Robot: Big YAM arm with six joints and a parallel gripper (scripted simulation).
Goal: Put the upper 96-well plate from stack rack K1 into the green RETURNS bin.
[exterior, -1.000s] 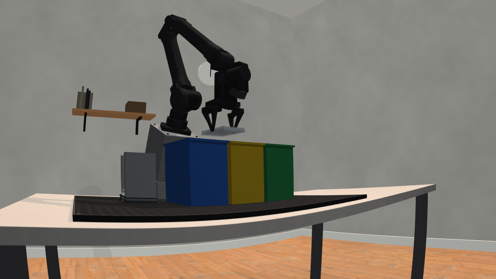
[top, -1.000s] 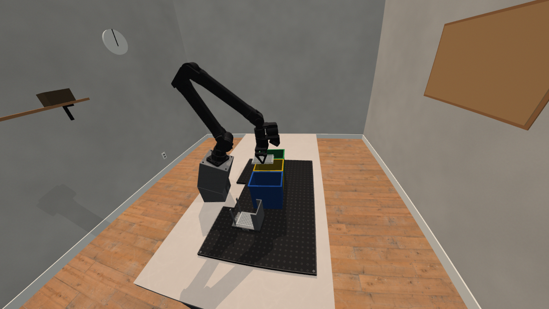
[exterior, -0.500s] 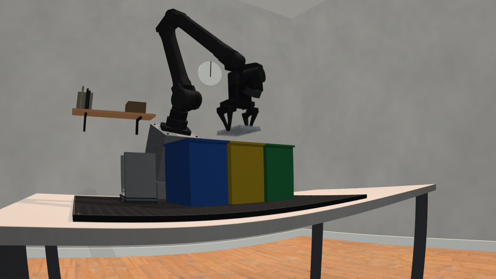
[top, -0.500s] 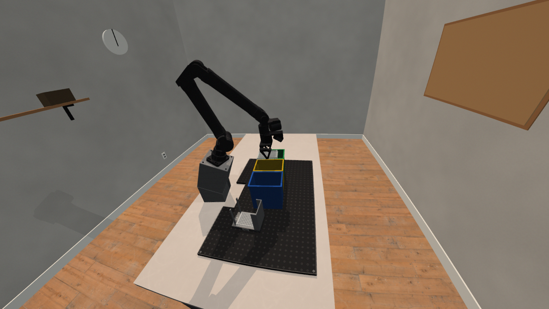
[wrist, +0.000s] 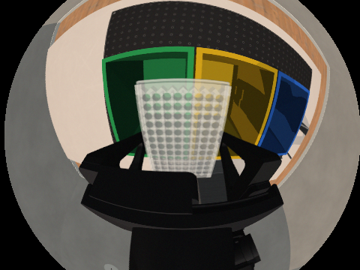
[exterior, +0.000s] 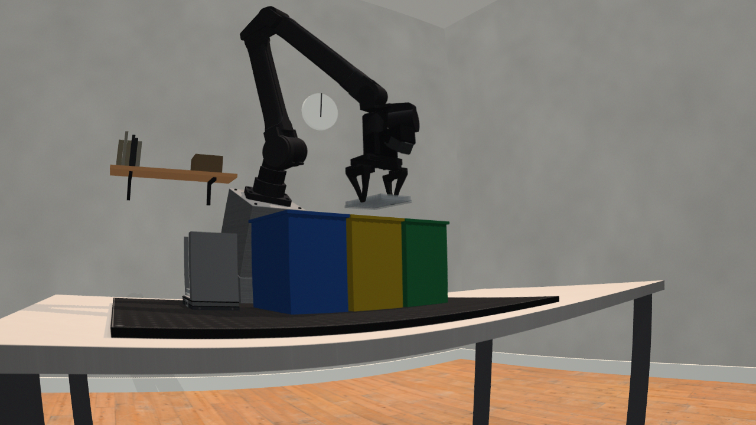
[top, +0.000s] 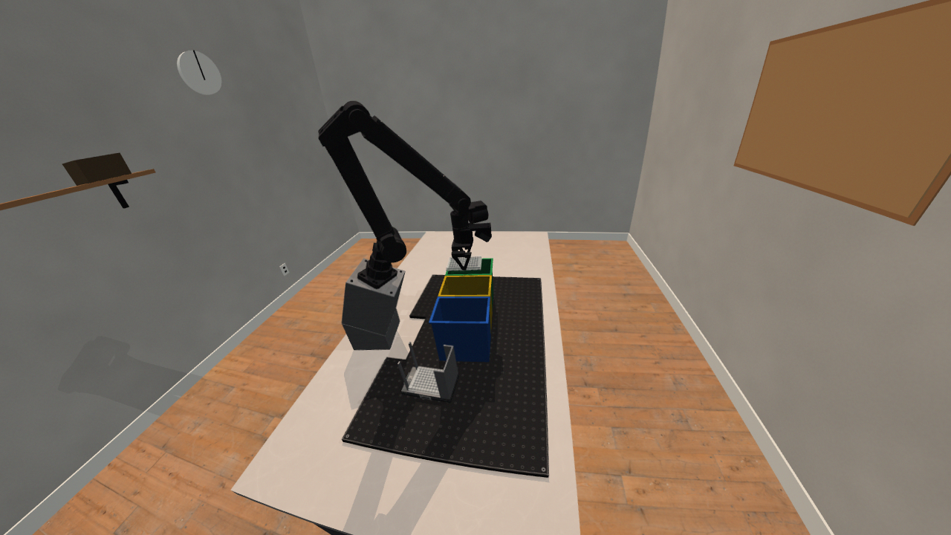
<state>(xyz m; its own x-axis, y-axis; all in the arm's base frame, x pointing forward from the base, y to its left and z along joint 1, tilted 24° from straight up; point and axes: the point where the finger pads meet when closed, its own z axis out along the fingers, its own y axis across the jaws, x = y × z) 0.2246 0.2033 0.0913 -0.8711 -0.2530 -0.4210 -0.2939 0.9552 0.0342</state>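
Note:
My gripper (exterior: 376, 196) is shut on a clear 96-well plate (exterior: 377, 201) and holds it flat a little above the bin rims. In the wrist view the plate (wrist: 183, 127) hangs over the wall between the green bin and the yellow bin (wrist: 235, 95). In the top view the plate (top: 463, 264) sits over the near edge of the green bin (top: 482, 266). The grey rack K1 (top: 431, 377) stands at the near end of the mat with a plate (top: 421, 381) in it.
Green (exterior: 425, 261), yellow (exterior: 374, 261) and blue (exterior: 298, 260) bins stand upright in a touching row on the black pegboard mat (top: 465, 372). The arm's grey base block (top: 370, 309) is left of the bins. The table edge lies beyond the green bin.

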